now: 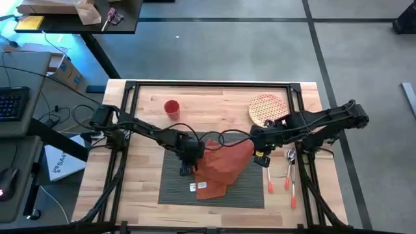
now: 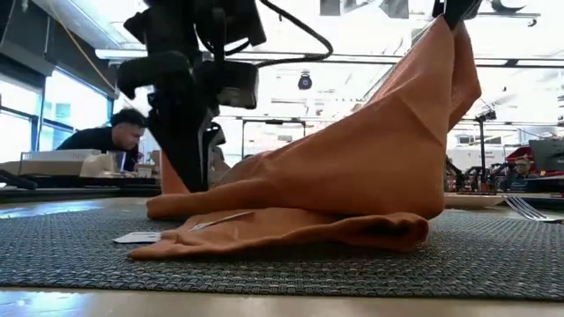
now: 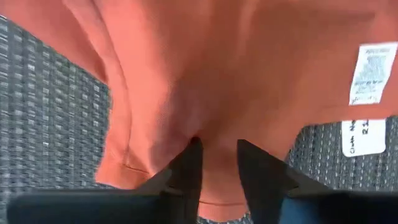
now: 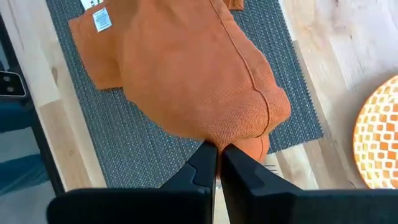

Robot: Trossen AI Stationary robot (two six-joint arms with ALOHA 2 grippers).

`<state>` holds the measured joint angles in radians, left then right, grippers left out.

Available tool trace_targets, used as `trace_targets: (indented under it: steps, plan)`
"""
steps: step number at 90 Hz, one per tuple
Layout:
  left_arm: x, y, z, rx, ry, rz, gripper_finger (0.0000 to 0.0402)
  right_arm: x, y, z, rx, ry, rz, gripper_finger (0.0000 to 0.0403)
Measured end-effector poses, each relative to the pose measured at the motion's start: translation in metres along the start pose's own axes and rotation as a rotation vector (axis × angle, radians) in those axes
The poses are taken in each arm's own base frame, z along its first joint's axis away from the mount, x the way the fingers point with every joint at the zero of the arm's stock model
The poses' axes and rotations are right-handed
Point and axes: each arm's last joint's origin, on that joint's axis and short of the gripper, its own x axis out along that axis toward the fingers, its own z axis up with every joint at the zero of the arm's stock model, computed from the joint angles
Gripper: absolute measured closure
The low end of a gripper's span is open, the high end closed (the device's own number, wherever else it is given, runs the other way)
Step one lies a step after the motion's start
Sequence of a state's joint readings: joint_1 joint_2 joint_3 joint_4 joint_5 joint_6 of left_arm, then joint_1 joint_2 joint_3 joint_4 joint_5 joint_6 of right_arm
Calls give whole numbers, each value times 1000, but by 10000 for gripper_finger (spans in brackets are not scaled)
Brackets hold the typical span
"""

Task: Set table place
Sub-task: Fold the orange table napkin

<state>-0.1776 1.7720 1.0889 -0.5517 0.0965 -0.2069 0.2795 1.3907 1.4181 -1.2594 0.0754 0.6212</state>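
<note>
Right tool (image 4: 216,155): shut on a raised corner of the napkin (image 1: 224,166), over the placemat's right side.
Left tool (image 3: 217,152): narrow gap, fingertips at the napkin's other end; grip unclear.
Placemat (image 1: 250,192): at the tabletop's (image 1: 143,195) near edge, centre.
Risk: my lifting could drag the placemat askew or slip the cloth.
Hidden: mat beneath cloth.
</note>
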Motion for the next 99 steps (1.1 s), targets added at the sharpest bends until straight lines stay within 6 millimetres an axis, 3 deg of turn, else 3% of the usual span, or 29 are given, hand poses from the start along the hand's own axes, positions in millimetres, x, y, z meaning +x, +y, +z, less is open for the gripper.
trace_targets:
  steps: [12, 27, 41, 53, 73, 90, 99]
  plan:
    - [-9, -8, -1, 13, -4, -13, 398, 0, 3, -2, -12, 1, 5, 403]
    - [-43, -16, -2, -18, -29, 75, 401, -1, 8, -5, -36, 0, 16, 403]
    - [-55, 2, 4, -186, -100, 71, 379, -1, 10, -4, -37, -23, 18, 403]
    - [-41, 27, 13, -236, -118, -89, 336, -1, 11, -1, -53, -57, 22, 403]
    - [-18, 48, 10, -189, -72, -61, 292, -1, 11, -1, -49, -58, 26, 403]
    - [6, 47, 4, -89, 6, -54, 286, -1, 11, -1, -40, -57, 28, 403]
    - [16, 44, 1, -96, 47, -51, 317, -1, 11, -1, -23, -57, 29, 403]
